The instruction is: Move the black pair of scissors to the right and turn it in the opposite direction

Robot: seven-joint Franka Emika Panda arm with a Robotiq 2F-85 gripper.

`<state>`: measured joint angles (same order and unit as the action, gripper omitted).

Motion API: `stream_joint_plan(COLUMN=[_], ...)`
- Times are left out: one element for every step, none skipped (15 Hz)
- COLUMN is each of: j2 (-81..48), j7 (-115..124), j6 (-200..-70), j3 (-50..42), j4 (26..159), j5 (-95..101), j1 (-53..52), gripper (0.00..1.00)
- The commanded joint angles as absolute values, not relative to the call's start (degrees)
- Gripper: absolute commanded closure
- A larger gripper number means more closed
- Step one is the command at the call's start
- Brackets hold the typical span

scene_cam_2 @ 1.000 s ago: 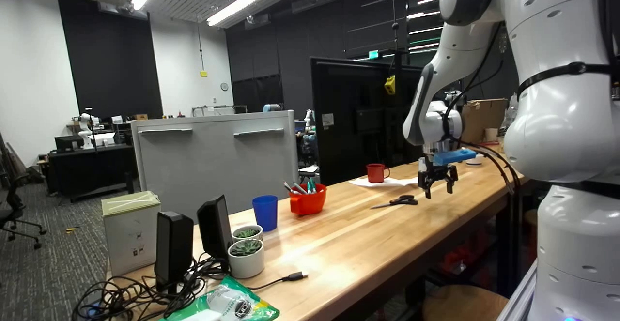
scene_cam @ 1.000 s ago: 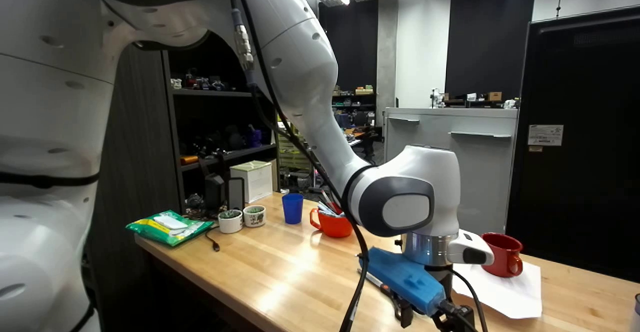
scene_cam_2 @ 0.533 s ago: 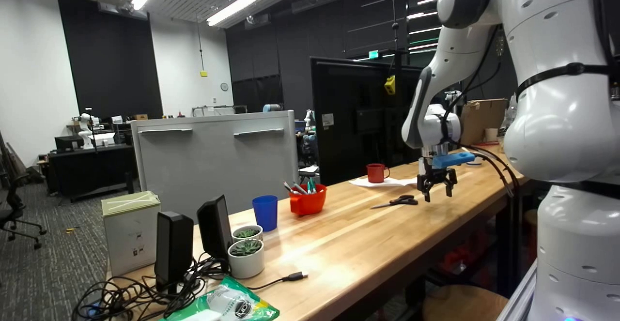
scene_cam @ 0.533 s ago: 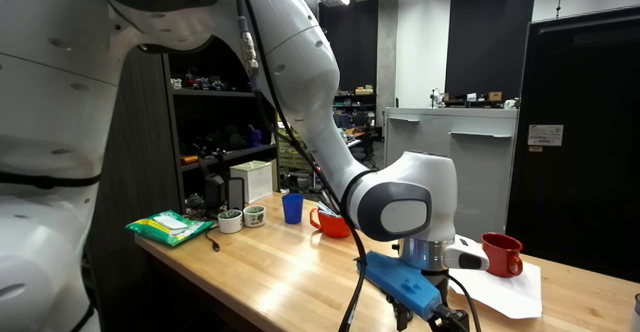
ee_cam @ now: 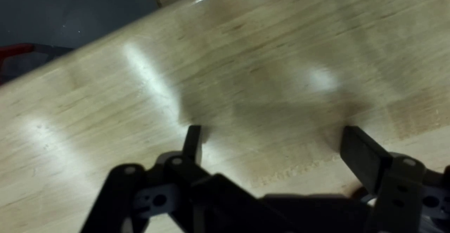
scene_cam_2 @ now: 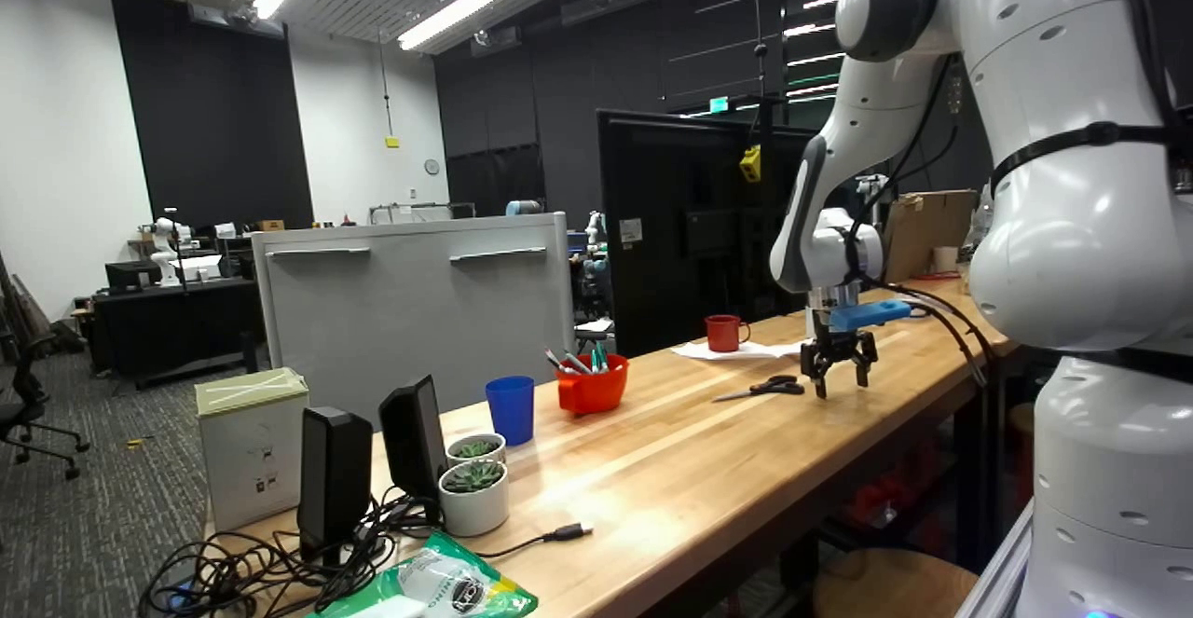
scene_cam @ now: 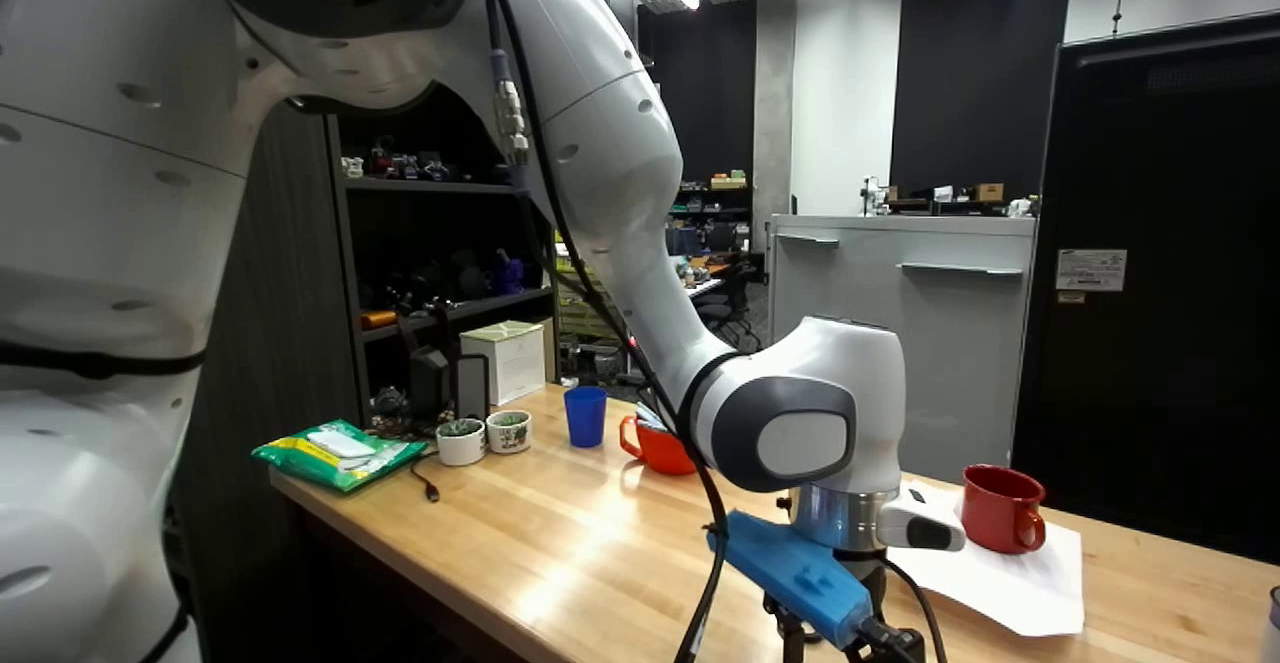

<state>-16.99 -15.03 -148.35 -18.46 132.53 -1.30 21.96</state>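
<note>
Because the gripper sits beside the black scissors and not over them, a grab now prob. gets only air. Jaws are spread wide w/ nothing btwn them, per the wrist view. In an exterior view the scissors lie flat on the table, handles nearest the gripper, blades toward the red bowl; in the wrist view, a dark curve by one finger may be a handle. Fingertips look v. low, can't tell if touching; going lower could jam them into the wood. Sliding over at this ht. might shove the scissors instead of straddling them. Thin handles could slip or swivel if pinched off-centre, & a wide turn might snag the paper under the mug.
</note>
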Motion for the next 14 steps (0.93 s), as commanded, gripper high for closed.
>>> stream_joint_plan(j2=[-17.5,-17.5,-17.6,-17.6,-17.7,-17.7,-17.8,-17.8,-17.9,-18.1,-18.4,-18.7,-18.9,-19.0], j7=[-14.5,-14.5,-14.4,-14.4,-14.4,-14.3,-14.3,-14.2,-14.1,-14.0,-13.8,-13.6,-13.3,-12.9], j6=[-148.6,-148.7,-148.7,-148.6,-148.7,-148.6,-148.6,-148.5,-148.5,-148.5,-148.4,-148.4,-148.4,-148.4], j3=[-17.4,-17.4,-17.3,-17.3,-17.2,-17.1,-17.0,-16.9,-16.7,-16.5,-16.3,-16.2,-16.0,-15.9], j4=[132.5,132.4,132.3,132.2,132.1,131.9,131.8,131.5,131.2,130.9,130.5,130.1,129.7,129.5], j5=[-1.9,-1.8,-1.8,-1.8,-1.9,-1.8,-1.8,-1.9,-1.8,-1.8,-1.7,-1.7,-1.7,-1.4], j1=[22.6,22.6,22.5,22.5,22.5,22.4,22.3,22.3,22.2,22.1,22.0,22.0,21.9,21.7], gripper=[0.00,0.00,0.00,0.00,0.00,0.00,0.00,0.00,0.00,0.00,0.00,0.00,0.00,0.00])
